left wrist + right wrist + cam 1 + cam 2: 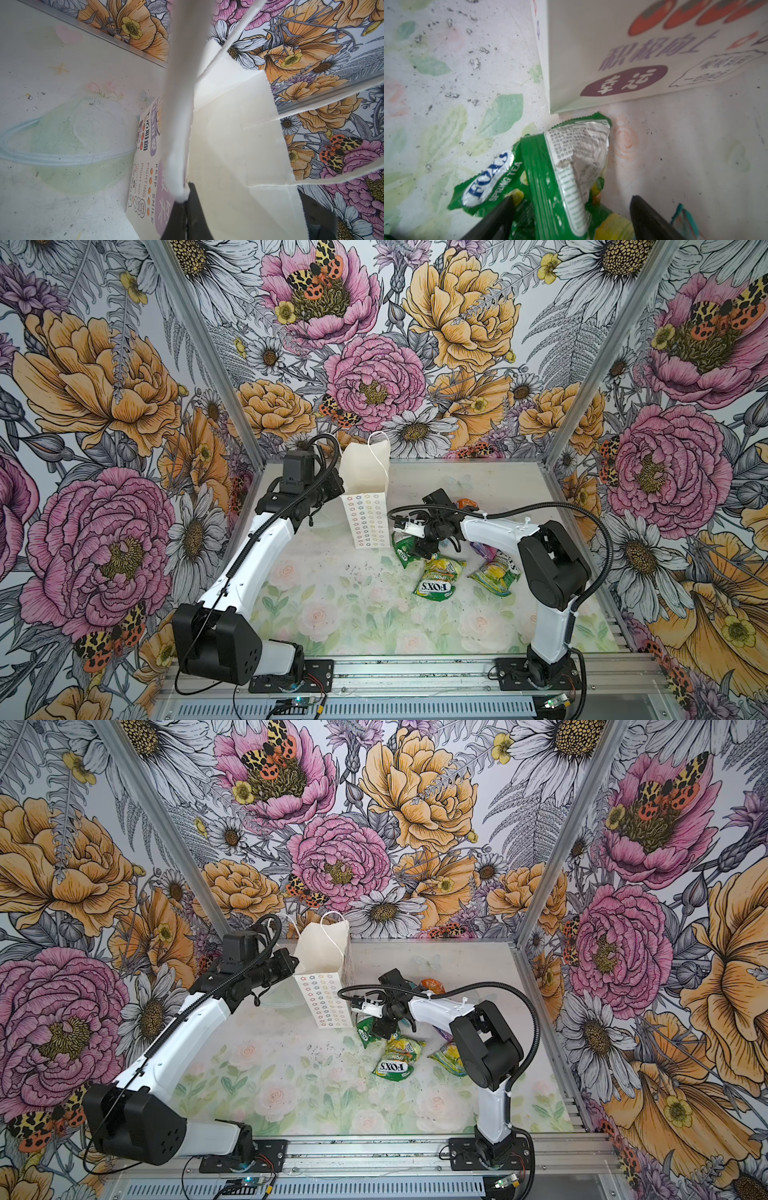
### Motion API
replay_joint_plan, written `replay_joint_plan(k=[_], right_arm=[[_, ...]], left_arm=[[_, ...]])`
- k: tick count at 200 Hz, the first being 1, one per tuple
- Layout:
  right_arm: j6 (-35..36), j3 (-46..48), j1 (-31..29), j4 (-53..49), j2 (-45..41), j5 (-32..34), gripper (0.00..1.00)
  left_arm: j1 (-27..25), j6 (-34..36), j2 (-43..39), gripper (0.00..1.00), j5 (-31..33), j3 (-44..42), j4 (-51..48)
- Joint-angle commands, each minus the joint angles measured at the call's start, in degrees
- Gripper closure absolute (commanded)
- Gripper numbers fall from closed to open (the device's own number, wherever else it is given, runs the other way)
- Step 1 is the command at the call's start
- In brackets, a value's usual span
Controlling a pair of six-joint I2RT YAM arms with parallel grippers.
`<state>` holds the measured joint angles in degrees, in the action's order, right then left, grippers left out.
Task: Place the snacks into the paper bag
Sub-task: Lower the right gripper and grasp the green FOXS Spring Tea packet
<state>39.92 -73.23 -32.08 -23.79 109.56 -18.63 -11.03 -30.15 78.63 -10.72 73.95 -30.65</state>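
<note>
Now, watch it: the right gripper, jaws spread wide and empty, straddles the green packet, which overlaps the FOX'S packet, so closing could snag both or skid off the foil. That green packet lies between the fingers, just right of the paper bag, whose rim the left gripper pinches tight.

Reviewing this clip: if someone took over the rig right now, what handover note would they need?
Grippers: left gripper shut on the paper bag at its rim; the bag stands upright. The right gripper is open, low over the green packet beside the bag's base, nothing gripped.
On the table right of the bag: FOX'S packet, second yellow-green packet, purple packet, orange packet; teal packet is partly hidden by the right gripper.
Done: no snack seen inside the bag.
Left: all six packets, likely the green one first.
</note>
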Motion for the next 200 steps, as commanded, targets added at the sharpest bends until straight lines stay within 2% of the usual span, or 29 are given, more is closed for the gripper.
replay_joint_plan(k=[1,17,37,46,61,80,90,110,171,200], right_arm=[[-0.6,1.2,-0.5,-1.6,-1.7,1.7,0.16],[-0.6,0.9,-0.8,-1.9,-1.2,2.7,0.23],[-0.9,0.1,-0.8,-3.2,-0.7,2.9,0.37],[-1.0,-0.4,-0.9,-3.8,-0.3,2.9,0.45],[-1.8,-1.1,-0.9,-4.6,-0.1,3.3,0.66],[-2.9,-1.5,-1.0,-5.2,-0.2,4.4,0.88],[-3.9,-1.6,-1.0,-5.2,-0.5,5.1,0.95],[-5.9,-1.7,-1.0,-5.2,-1.5,5.9,1.0],[-11.9,-1.7,-0.4,-5.2,-7.0,4.3,1.0],[-16.9,-2.2,0.8,-5.2,-11.5,2.5,1.0]], left_arm=[[-0.2,-0.6,0.1,1.0,0.3,-0.8,0.5],[-0.2,-0.6,0.1,1.0,0.3,-0.9,0.5],[-0.3,-0.6,0.1,1.0,0.4,-0.8,0.5],[-0.3,-0.6,0.1,1.0,0.4,-0.8,0.5],[-0.2,-0.6,0.1,1.0,0.4,-0.8,0.5],[-0.3,-0.6,0.1,1.0,0.3,-0.8,0.5],[-0.2,-0.6,0.1,1.0,0.3,-0.8,0.5],[-0.2,-0.6,0.0,1.0,0.3,-0.7,0.5],[-0.4,-0.7,0.4,1.0,0.1,-0.8,0.5],[-0.2,-0.7,0.6,1.0,0.1,-0.6,0.5]])
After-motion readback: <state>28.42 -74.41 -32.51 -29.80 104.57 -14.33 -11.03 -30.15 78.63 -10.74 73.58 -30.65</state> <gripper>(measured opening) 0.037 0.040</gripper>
